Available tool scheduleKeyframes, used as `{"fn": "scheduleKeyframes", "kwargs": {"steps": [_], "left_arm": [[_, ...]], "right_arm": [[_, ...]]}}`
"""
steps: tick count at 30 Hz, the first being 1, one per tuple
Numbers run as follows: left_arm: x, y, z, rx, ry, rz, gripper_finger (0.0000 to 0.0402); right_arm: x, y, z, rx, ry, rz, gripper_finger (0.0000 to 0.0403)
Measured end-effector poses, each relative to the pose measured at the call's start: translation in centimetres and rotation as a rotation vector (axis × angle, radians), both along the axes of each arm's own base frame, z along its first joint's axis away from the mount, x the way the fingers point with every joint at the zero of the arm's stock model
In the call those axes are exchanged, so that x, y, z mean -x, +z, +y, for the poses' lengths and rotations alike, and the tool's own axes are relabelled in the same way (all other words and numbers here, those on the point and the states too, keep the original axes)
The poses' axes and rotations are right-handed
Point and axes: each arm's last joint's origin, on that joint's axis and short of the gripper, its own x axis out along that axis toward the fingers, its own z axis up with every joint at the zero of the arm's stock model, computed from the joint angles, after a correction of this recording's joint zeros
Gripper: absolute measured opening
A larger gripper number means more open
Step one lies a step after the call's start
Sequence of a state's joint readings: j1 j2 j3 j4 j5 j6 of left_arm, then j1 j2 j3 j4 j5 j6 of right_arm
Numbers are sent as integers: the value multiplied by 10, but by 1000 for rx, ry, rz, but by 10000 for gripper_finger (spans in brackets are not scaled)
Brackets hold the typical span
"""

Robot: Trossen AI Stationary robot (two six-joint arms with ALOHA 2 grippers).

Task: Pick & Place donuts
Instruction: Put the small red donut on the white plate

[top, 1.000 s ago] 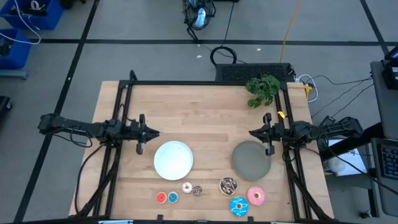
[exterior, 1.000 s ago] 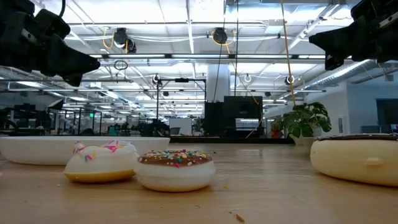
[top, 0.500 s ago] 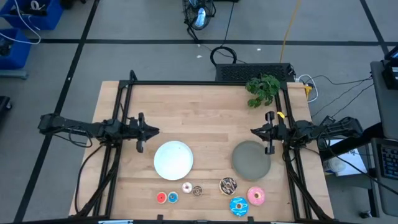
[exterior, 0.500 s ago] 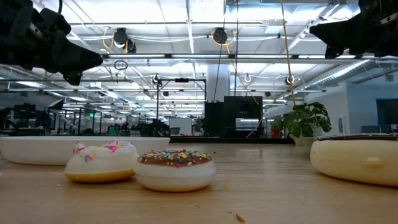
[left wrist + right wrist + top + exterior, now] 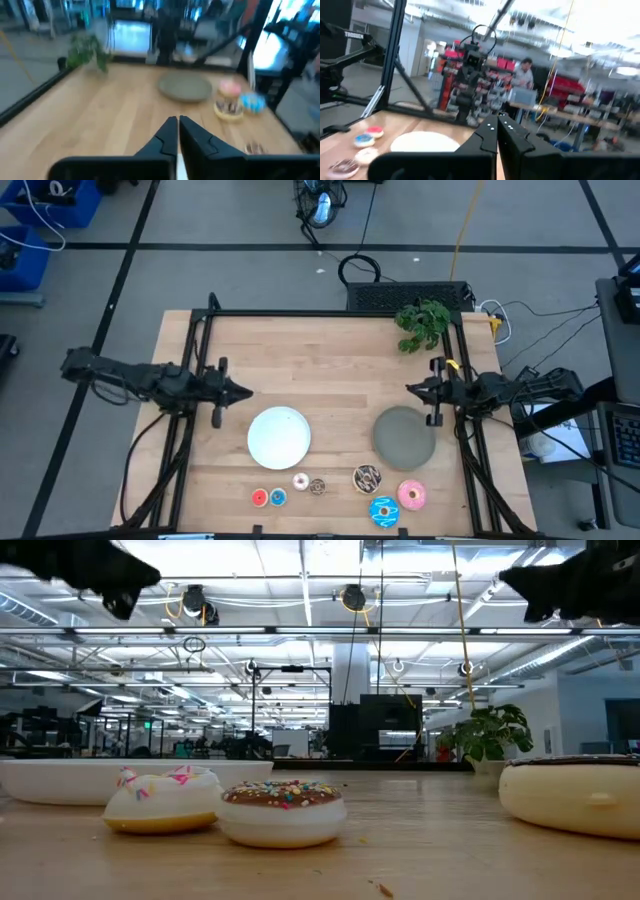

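Seven donuts lie along the table's near edge: tiny red (image 5: 260,498), blue (image 5: 277,497), white (image 5: 300,482) and brown (image 5: 318,486) ones, then larger chocolate-sprinkled (image 5: 367,477), blue (image 5: 383,510) and pink (image 5: 411,495) ones. My left gripper (image 5: 245,390) is shut and empty, high over the table left of the white plate (image 5: 279,436). My right gripper (image 5: 408,389) is shut and empty, above the far side of the grey plate (image 5: 404,435). The left wrist view shows the shut fingers (image 5: 177,120) with the grey plate (image 5: 185,89) and the larger donuts (image 5: 230,88) beyond.
A small green plant (image 5: 423,323) stands at the table's far right corner. Black frame rails (image 5: 200,350) run along the table's left, right and far sides. Bare wood lies between the two grippers and the far edge. A person (image 5: 524,70) shows in the room beyond.
My left gripper has risen, still showing at the top of the low view, and has drawn back slightly toward the table's left edge. My right gripper has risen a little. The donuts and plates have stayed in place.
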State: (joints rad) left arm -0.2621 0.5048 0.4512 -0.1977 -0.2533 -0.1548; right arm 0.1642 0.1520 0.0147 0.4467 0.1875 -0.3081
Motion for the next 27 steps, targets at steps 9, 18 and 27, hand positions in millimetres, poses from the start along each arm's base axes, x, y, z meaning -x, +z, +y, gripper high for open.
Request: {"fn": "scheduleKeyframes", "kwargs": {"steps": [9,18,27], "left_arm": [[-27,64,-33,55,121,509,4],[-58,63,-73,19,265,822,15],[-68,18,-133,-17,194,959,71]], "right_arm": [[4,11,-2,-3,-50,-111,0],[3,5,-7,-132,-204,-58,0],[-3,-17,-4,-227,-125,164,0]]}}
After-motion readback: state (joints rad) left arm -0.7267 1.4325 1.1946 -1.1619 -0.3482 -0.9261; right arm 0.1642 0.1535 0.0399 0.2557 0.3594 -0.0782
